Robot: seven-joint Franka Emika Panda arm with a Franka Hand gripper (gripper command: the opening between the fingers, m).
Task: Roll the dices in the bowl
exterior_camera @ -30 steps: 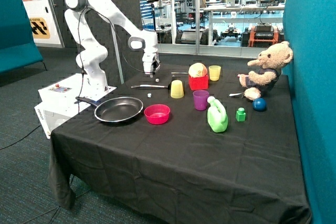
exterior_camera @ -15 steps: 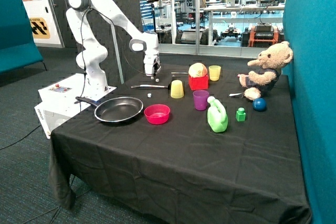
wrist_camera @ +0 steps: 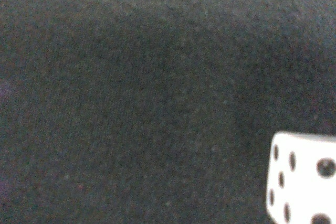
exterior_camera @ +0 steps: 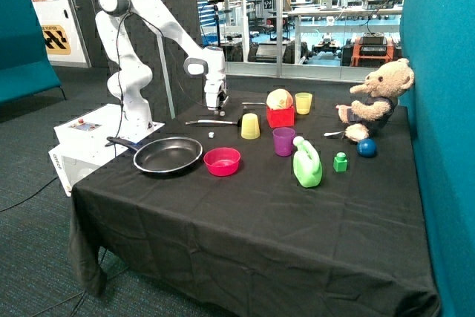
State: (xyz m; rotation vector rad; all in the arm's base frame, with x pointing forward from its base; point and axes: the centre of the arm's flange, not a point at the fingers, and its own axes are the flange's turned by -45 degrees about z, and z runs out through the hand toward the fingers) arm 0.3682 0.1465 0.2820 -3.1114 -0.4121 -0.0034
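The white robot arm's gripper (exterior_camera: 213, 108) is down low at the far side of the black cloth table (exterior_camera: 245, 213), right above one tiny white dice (exterior_camera: 221, 114) that sits on the cloth. I cannot tell if the gripper is open or shut, or if it has hold of anything. The wrist view shows black cloth and one white dice with black dots (wrist_camera: 302, 179) at the edge. A second tiny white dice (exterior_camera: 211, 135) lies on the cloth between the long grey tool (exterior_camera: 210, 122) and the round black frying pan (exterior_camera: 168, 155). So there are two dices, and both are outside the small round pink bowl (exterior_camera: 222, 161), which sits just beside the pan. I count one pan, one bowl and three cups: a yellow cup upside down (exterior_camera: 250, 126), a purple cup (exterior_camera: 283, 141) and a yellow cup farther back (exterior_camera: 303, 102). There is also one brown teddy bear (exterior_camera: 375, 99)
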